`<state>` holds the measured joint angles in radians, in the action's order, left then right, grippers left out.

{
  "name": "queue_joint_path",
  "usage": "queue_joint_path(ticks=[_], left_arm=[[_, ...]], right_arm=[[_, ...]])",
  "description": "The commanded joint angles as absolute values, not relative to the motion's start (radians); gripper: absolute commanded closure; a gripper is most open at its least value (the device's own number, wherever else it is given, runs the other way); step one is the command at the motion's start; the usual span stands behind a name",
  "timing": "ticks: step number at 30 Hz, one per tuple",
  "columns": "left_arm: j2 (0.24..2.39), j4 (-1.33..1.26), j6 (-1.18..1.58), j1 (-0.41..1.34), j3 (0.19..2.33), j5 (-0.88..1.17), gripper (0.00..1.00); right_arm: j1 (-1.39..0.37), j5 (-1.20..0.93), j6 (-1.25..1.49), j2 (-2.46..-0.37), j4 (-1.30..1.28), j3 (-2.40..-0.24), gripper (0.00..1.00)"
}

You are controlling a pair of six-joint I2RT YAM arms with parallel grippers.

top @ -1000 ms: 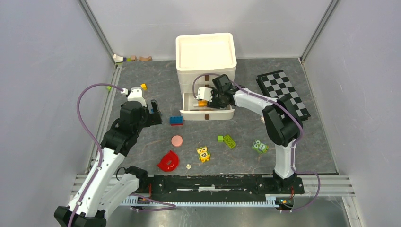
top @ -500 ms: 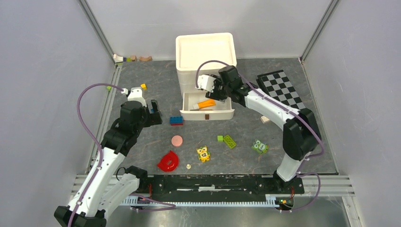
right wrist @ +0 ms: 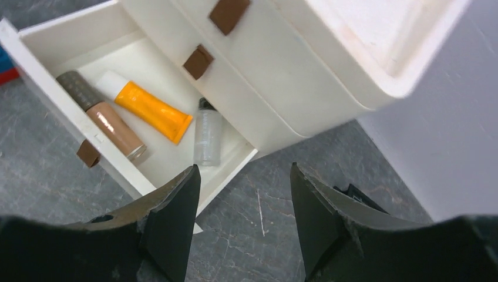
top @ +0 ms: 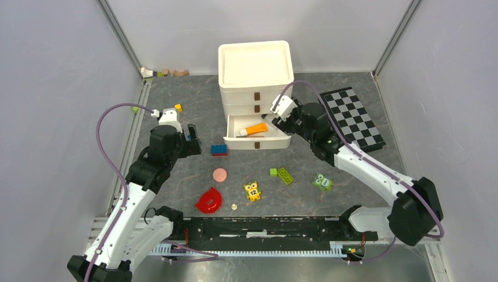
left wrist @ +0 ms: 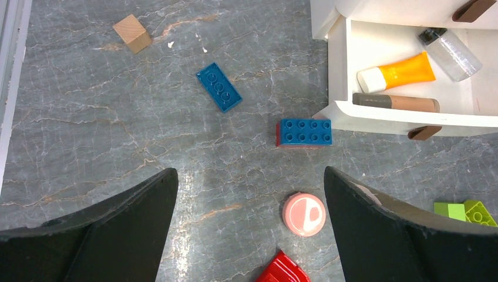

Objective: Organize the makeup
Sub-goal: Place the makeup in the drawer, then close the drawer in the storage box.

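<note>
While both arms stood clear of the cosmetics, the left gripper hung at the left of the top view with its jaws wide apart and empty, elbow bent, wrist aimed toward the frame's centre. Below it the table lay bare except for two blue bricks and, nearer the lower edge, the round pink disc, lying flat. The disc sat apart from the red half-ring piece beneath it, with open surface on its right.

At centre, the bottom drawer of the white drawer unit stood pulled out. One blue brick lay just left of its front corner; the ground ahead of the drawer front was free. Inside, the orange tube ran from lower left to upper right, white cap at the lower left end. The beige stick lay along the front wall, dark cap to the left in the left wrist view. A clear bottle lay in the far right corner.

Just right of the drawer, the right gripper hovered with jaws apart and nothing between them, its arm stretched diagonally from the lower right. The checkerboard lay beyond it.
</note>
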<state>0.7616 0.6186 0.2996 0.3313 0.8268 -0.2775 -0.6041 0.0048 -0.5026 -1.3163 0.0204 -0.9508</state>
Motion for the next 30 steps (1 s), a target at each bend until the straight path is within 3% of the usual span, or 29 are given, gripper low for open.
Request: queue_joint_path(ticks=[1,10,14,16,23,30], left_arm=[[0.766,0.586,0.273,0.327,0.822,-0.264,0.0],[0.756,0.571,0.267,0.327,0.813,-0.242,0.0],[0.748,0.565,0.265,0.327,0.809,-0.255,0.0],[0.74,0.561,0.264,0.327,0.806,-0.256,0.0],[0.717,0.56,0.263,0.325,0.809,-0.287,0.0],[0.561,0.54,0.314,0.326,0.839,-0.285,0.0]], right_arm=[[-0.607,0.229,-0.285,-1.205,0.186,-0.883,0.36],[-0.604,0.698,-0.009,-1.073,0.09,-0.788,0.3],[-0.598,0.769,0.097,-1.033,0.029,-0.746,0.26],[-0.597,0.73,0.138,-1.011,0.028,-0.706,0.21],[-0.591,0.462,0.316,-0.985,0.185,-0.593,0.23],[-0.592,0.275,0.511,-1.064,0.363,-0.595,0.22]])
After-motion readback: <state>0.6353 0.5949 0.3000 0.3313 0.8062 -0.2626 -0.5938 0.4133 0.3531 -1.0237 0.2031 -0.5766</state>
